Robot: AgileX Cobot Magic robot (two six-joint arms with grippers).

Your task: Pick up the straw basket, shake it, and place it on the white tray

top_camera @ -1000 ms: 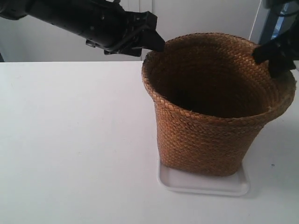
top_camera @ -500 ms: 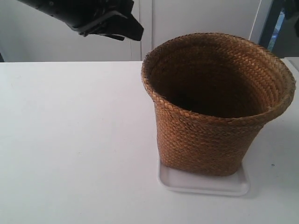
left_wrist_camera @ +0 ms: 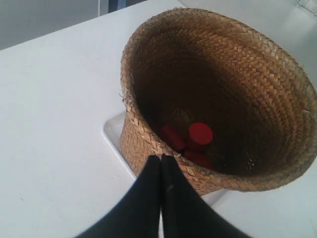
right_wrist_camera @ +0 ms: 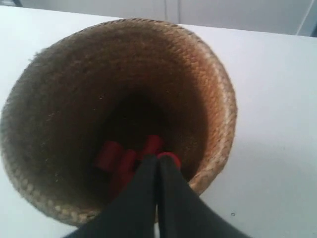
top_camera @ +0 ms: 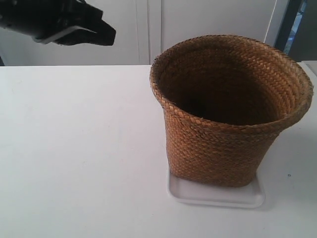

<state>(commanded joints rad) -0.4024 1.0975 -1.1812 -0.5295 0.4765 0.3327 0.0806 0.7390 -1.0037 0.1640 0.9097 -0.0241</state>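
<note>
The straw basket [top_camera: 223, 144] stands upright on the white tray [top_camera: 218, 197], its base covering most of the tray. The arm at the exterior view's left hangs high at the far left, and its gripper [top_camera: 110, 34] is well away from the basket's rim. In the left wrist view the left gripper [left_wrist_camera: 161, 157] is shut and empty, just outside the basket [left_wrist_camera: 148, 141], with a corner of the tray [left_wrist_camera: 113, 133] beside it. The right gripper [right_wrist_camera: 157, 158] is shut and empty away from the basket [right_wrist_camera: 64, 84].
Several red cylinders [left_wrist_camera: 200, 134] lie on the basket's floor, also seen in the right wrist view as red cylinders [right_wrist_camera: 110, 154]. The basket and tray rest on a white table [top_camera: 74, 148]. Pale cabinet doors [top_camera: 208, 20] stand behind it.
Both arms have left the basket's rim. The one at the exterior view's left drew back to the left; the other went out of that view. The basket stayed put.
</note>
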